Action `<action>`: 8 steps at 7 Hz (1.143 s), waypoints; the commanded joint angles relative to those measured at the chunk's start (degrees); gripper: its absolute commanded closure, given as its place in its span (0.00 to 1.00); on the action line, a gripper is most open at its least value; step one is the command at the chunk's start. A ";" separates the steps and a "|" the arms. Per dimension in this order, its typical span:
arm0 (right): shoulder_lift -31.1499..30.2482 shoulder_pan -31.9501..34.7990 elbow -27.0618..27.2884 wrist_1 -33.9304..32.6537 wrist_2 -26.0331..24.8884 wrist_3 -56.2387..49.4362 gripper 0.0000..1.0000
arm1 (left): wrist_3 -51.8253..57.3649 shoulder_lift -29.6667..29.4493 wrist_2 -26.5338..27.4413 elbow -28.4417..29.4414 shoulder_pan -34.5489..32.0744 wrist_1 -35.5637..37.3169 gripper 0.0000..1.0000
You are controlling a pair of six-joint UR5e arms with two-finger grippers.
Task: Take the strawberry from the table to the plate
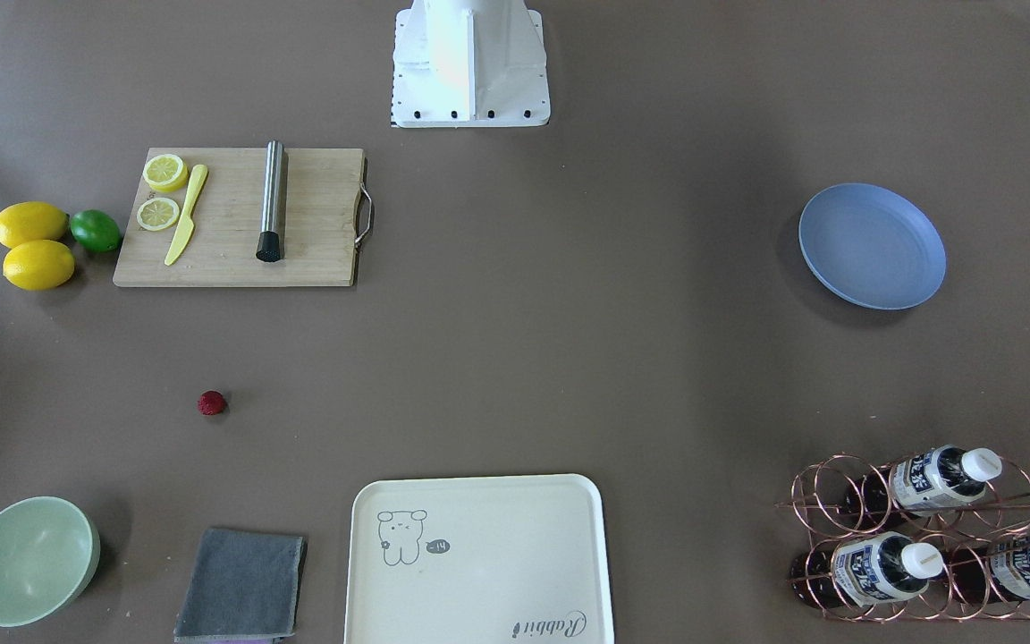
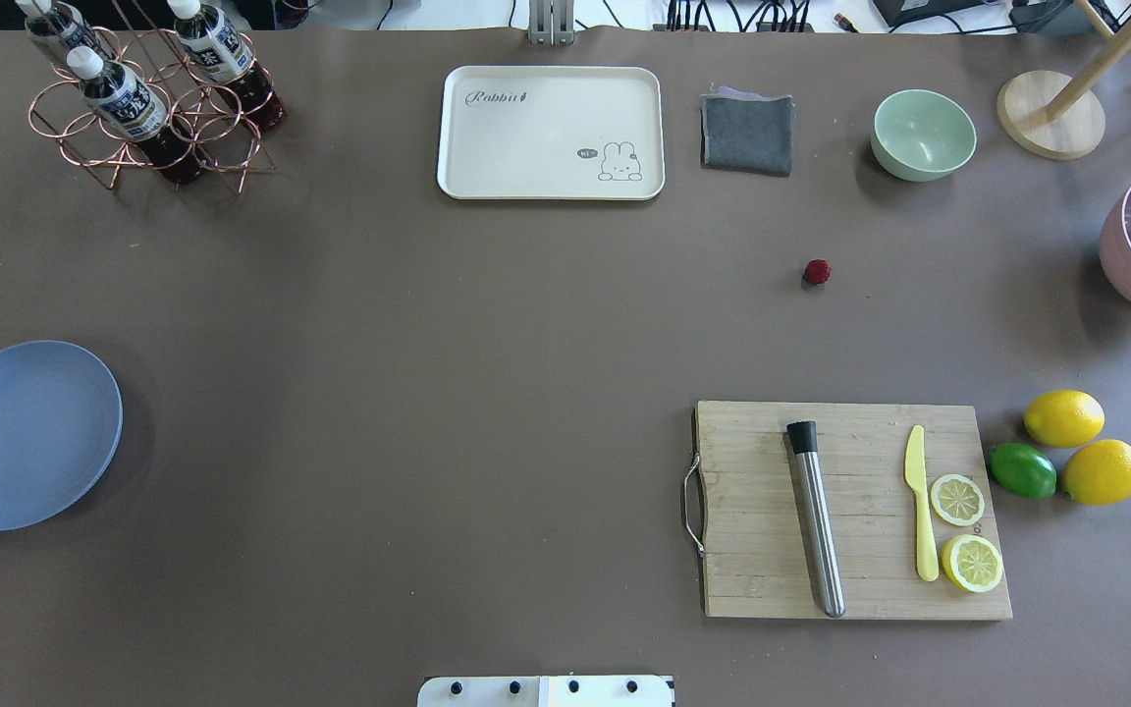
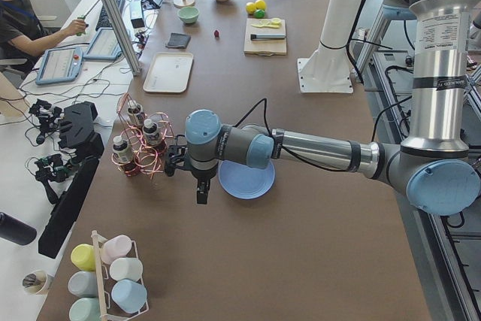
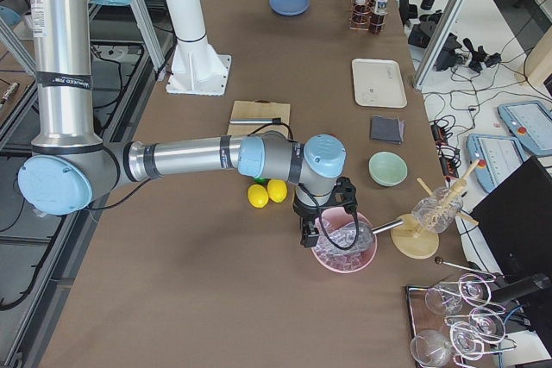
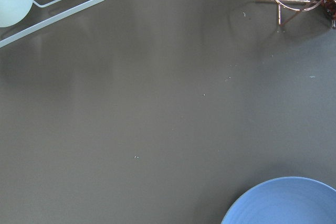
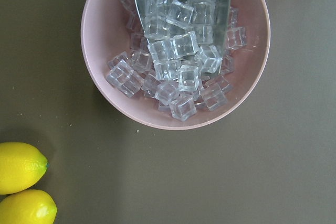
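- strawberry [image 2: 817,272] sits alone on bare table [image 2: 428,324], robot's right half, between cutting board [image 2: 850,511] and green bowl [image 2: 923,135]
- plate [image 2: 26,432] well apart, far left
- likely light, small, bumpy; could roll or squash, so pinch gently across its middle
- left gripper [image 3: 201,193] beside plate, right gripper [image 4: 306,234] by ice bowl [image 4: 345,252]; fingers apart on both

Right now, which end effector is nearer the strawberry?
Right. The right end effector hangs over the ice bowl, on the side where the strawberry lies; the left end effector hangs by the plate, opposite.
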 commanded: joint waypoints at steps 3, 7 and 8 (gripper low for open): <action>-0.10 0.14 0.16 -0.09 0.01 0.00 0.00 | 0.25 2.79 0.09 -1.79 0.00 -4.14 0.02; -0.09 0.14 0.16 0.26 0.01 0.00 0.00 | -0.19 5.19 -0.44 -1.71 0.18 -7.87 0.02; -0.10 0.14 0.16 0.26 0.09 0.00 0.00 | 0.51 5.10 0.17 -1.62 0.35 -7.95 0.02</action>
